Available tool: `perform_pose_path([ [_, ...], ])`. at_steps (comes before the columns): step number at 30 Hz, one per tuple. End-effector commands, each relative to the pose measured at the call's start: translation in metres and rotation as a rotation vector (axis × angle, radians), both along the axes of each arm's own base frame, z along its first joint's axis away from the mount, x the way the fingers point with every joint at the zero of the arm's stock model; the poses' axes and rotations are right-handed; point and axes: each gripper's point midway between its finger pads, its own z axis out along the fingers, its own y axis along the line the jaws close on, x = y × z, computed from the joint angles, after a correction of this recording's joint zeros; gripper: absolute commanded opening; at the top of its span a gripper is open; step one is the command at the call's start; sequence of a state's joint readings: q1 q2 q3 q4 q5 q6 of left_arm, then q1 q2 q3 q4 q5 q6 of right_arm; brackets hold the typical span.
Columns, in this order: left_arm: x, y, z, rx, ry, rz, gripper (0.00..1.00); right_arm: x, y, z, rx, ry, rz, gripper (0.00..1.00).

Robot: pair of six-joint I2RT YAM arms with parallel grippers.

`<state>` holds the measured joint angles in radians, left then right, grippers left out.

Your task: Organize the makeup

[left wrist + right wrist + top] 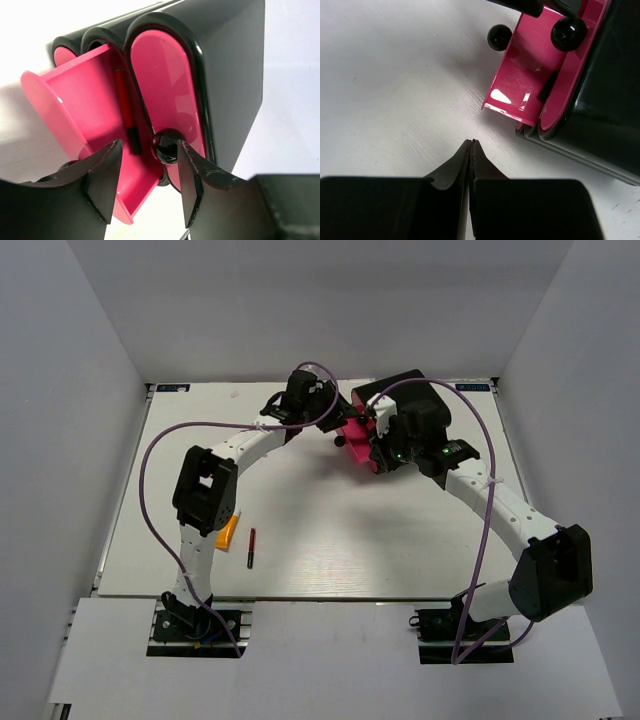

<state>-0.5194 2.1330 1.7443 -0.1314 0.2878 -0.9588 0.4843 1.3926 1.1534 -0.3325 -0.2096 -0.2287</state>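
A thin red-and-dark pencil [124, 100] lies inside the pulled-out pink plastic drawer [85, 110] of the black box [235, 75], so the stowing step looks done. The left claw [149, 150], stretched far across the white counter [330, 530], stands open astride a round black knob [167, 148]. The next move likely calls for closing that claw on the knob. The right claw [471, 142] hovers shut, empty.

Black box [425, 398], pink drawer [85, 115], black knob [166, 148]; red pencil [121, 95], black tip; orange tube [229, 531]; white table [340, 535].
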Motion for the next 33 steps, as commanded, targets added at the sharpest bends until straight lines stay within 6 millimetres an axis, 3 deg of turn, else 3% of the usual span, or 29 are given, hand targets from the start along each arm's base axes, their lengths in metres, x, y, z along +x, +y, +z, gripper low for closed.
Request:
perform_pose_path([
  [1, 0.001, -0.007, 0.035, -0.025, -0.063, -0.013, 0.58, 0.000, 0.004, 0.016, 0.027, -0.052, 0.039, 0.04],
  [4, 0.002, -0.005, 0.064, -0.018, -0.124, -0.021, 0.58, -0.010, 0.012, 0.016, 0.044, -0.032, 0.110, 0.11],
  [5, 0.007, 0.004, 0.087, -0.018, -0.171, -0.001, 0.56, -0.015, 0.016, 0.016, 0.051, -0.026, 0.148, 0.16],
  [6, 0.008, 0.013, 0.094, 0.000, -0.186, 0.005, 0.54, -0.017, 0.018, 0.015, 0.057, -0.022, 0.171, 0.20],
  [7, 0.001, 0.020, 0.092, 0.055, -0.189, -0.008, 0.50, -0.020, 0.021, 0.014, 0.059, -0.017, 0.196, 0.31],
  [8, -0.007, 0.032, 0.116, 0.077, -0.238, 0.015, 0.34, -0.024, 0.025, 0.014, 0.068, -0.014, 0.232, 0.38],
  [9, -0.013, 0.047, 0.105, 0.136, -0.225, 0.023, 0.26, -0.028, 0.028, 0.013, 0.074, -0.002, 0.255, 0.49],
  [10, -0.032, 0.065, 0.117, 0.203, -0.247, 0.017, 0.18, -0.029, 0.030, 0.010, 0.077, 0.019, 0.270, 0.67],
  [11, -0.042, 0.082, 0.095, 0.284, -0.205, 0.041, 0.04, -0.032, 0.034, 0.009, 0.085, 0.028, 0.300, 0.69],
  [12, -0.061, 0.099, 0.078, 0.370, -0.151, 0.029, 0.00, -0.034, 0.037, 0.004, 0.085, 0.054, 0.315, 0.60],
  [13, -0.075, 0.113, 0.066, 0.424, -0.111, 0.034, 0.00, -0.036, 0.039, 0.004, 0.093, 0.067, 0.331, 0.40],
  [14, -0.088, 0.136, 0.075, 0.477, -0.120, 0.086, 0.00, -0.038, 0.042, 0.004, 0.104, 0.080, 0.344, 0.21],
  [15, -0.116, 0.156, 0.037, 0.568, -0.010, 0.070, 0.00, -0.038, 0.044, 0.001, 0.112, 0.101, 0.339, 0.05],
  [16, -0.130, 0.172, 0.025, 0.603, 0.035, 0.082, 0.00, -0.038, 0.045, 0.000, 0.115, 0.111, 0.341, 0.00],
  [17, -0.161, 0.195, 0.005, 0.672, 0.109, 0.090, 0.08, -0.039, 0.046, -0.002, 0.119, 0.119, 0.345, 0.00],
  [18, -0.168, 0.202, 0.011, 0.682, 0.112, 0.108, 0.11, -0.038, 0.047, -0.003, 0.119, 0.119, 0.345, 0.00],
  [19, -0.192, 0.218, -0.017, 0.739, 0.199, 0.097, 0.14, -0.038, 0.048, -0.004, 0.119, 0.121, 0.348, 0.00],
  [21, -0.228, 0.238, -0.038, 0.790, 0.304, 0.094, 0.21, -0.038, 0.051, -0.006, 0.116, 0.124, 0.361, 0.01],
  [22, -0.249, 0.249, -0.059, 0.828, 0.375, 0.082, 0.27, -0.038, 0.050, -0.007, 0.115, 0.130, 0.361, 0.05],
  [24, -0.269, 0.256, -0.070, 0.824, 0.420, 0.084, 0.29, -0.037, 0.051, -0.011, 0.113, 0.139, 0.361, 0.07],
  [25, -0.282, 0.264, -0.085, 0.841, 0.460, 0.083, 0.33, -0.038, 0.050, -0.012, 0.114, 0.145, 0.364, 0.08],
  [29, -0.293, 0.274, -0.102, 0.884, 0.504, 0.081, 0.41, -0.041, 0.053, -0.017, 0.117, 0.163, 0.377, 0.11],
  [33, -0.290, 0.281, -0.107, 0.951, 0.515, 0.068, 0.49, -0.041, 0.051, -0.019, 0.113, 0.168, 0.370, 0.13],
])
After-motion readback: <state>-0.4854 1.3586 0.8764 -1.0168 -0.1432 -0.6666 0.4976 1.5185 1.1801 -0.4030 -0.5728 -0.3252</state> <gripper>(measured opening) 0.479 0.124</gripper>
